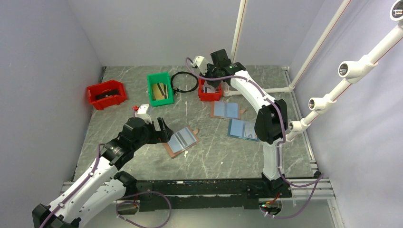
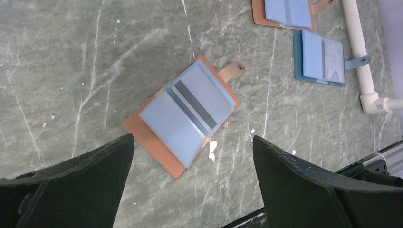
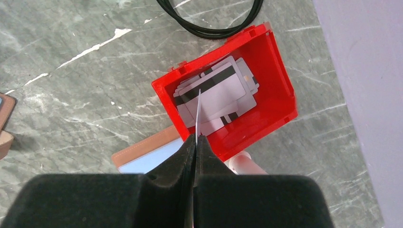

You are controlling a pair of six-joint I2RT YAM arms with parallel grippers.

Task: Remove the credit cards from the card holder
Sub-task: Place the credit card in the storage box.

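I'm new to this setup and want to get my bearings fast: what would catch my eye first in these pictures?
The right gripper pinches a thin card edge-on above a small red bin holding a pile of striped cards, at the table's far side. Nearer, the left gripper hangs wide open, pointed at the opened card holder, a dark-striped card still tucked in its pocket.

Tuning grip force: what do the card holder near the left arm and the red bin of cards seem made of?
Card holder: matte brown cover, probably leather or imitation, with snap tab; pale blue pages look like soft plastic. Red bin: likely rigid moulded plastic, slightly glossy.
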